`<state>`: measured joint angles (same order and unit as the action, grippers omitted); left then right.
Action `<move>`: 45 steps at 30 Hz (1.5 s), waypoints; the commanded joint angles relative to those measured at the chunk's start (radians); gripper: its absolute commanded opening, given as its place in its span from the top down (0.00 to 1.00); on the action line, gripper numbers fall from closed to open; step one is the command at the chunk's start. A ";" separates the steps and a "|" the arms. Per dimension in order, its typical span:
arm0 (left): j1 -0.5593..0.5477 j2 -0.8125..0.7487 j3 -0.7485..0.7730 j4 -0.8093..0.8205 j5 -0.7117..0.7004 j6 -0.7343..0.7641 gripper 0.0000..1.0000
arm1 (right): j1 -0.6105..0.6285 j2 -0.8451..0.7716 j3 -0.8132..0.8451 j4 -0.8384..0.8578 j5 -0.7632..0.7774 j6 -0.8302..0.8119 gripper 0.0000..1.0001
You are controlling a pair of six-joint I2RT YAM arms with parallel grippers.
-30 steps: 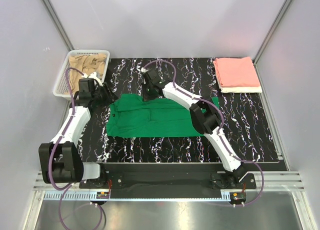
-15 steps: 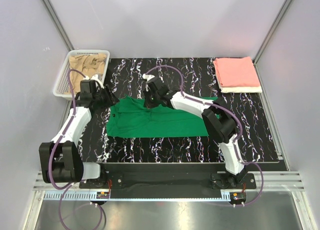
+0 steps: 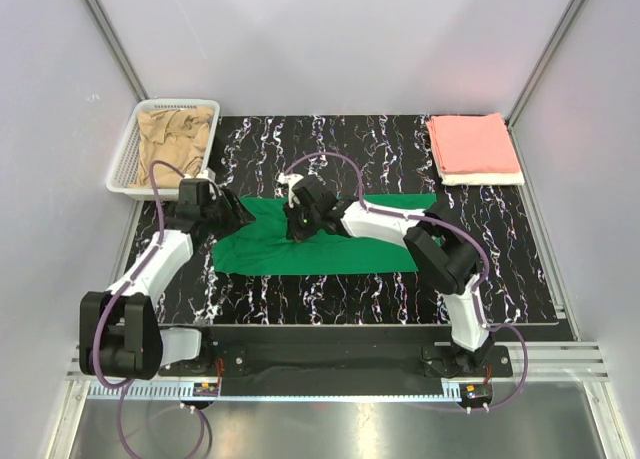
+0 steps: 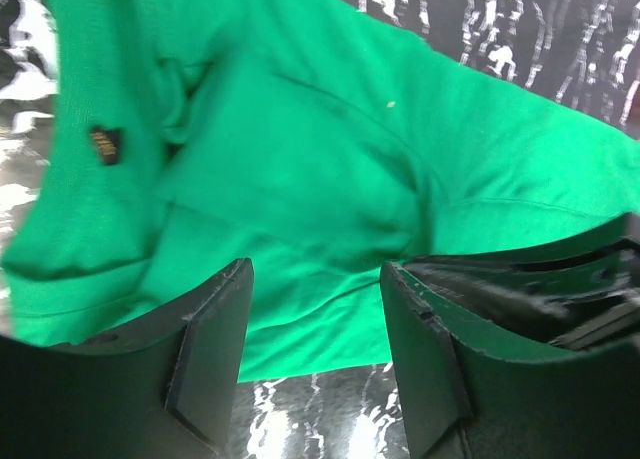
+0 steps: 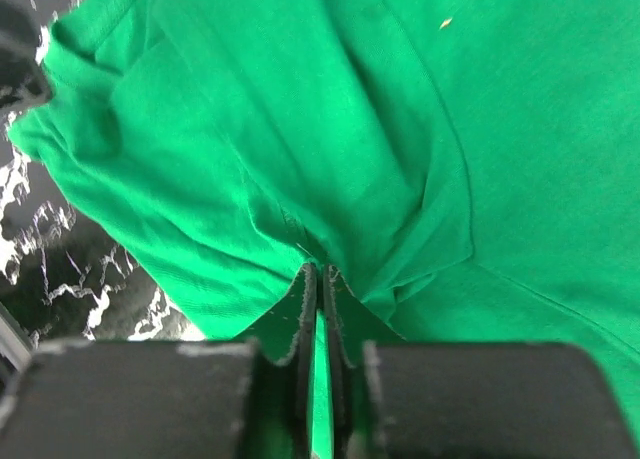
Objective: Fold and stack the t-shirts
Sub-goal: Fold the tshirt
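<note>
A bright green t-shirt point(image 3: 350, 247) lies spread across the middle of the black marbled table point(image 3: 500, 259). My right gripper point(image 3: 298, 229) is over its left half, shut on a raised fold of the green t-shirt point(image 5: 400, 129); its tips point(image 5: 320, 279) pinch the cloth. My left gripper point(image 3: 240, 217) hovers at the shirt's left end, open; between its fingers point(image 4: 210, 349) I see only the green t-shirt's point(image 4: 300, 159) hem and table. A folded salmon pink t-shirt point(image 3: 473, 142) lies on a white one point(image 3: 485, 179) at the back right. A tan t-shirt point(image 3: 175, 134) sits crumpled in the basket.
The white mesh basket point(image 3: 122, 164) stands at the back left corner, just behind the left arm. The table's near edge meets a metal rail point(image 3: 330, 364) where both arm bases are bolted. Grey walls close in the left, back and right sides.
My right gripper has pulled the green cloth from the shirt's far edge toward the near side. My left gripper opened wider and moved nearer and rightward, off the shirt's corner.
</note>
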<state>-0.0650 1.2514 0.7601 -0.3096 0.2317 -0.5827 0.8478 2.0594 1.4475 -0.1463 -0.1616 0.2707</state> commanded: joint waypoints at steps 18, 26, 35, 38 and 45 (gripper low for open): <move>-0.062 0.042 -0.122 0.185 -0.251 -0.183 0.48 | 0.007 -0.346 -0.177 0.027 0.241 0.058 0.71; -0.084 0.075 -0.117 0.227 -0.290 -0.223 0.55 | -0.085 -0.432 -0.246 -0.041 0.387 0.125 0.71; -0.124 0.166 -0.090 0.179 -0.364 -0.287 0.56 | -0.286 -0.424 -0.208 -0.318 0.539 0.428 0.67; -0.124 0.161 -0.085 0.176 -0.382 -0.287 0.52 | -0.340 -0.423 -0.187 -0.426 0.560 0.528 0.66; -0.131 0.164 -0.054 0.176 -0.397 -0.276 0.55 | -0.346 -0.413 -0.188 -0.424 0.570 0.525 0.67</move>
<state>-0.1917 1.4242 0.6598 -0.1619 -0.1162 -0.8616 0.4946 1.6634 1.2148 -0.5411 0.3664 0.7513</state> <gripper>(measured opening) 0.459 0.330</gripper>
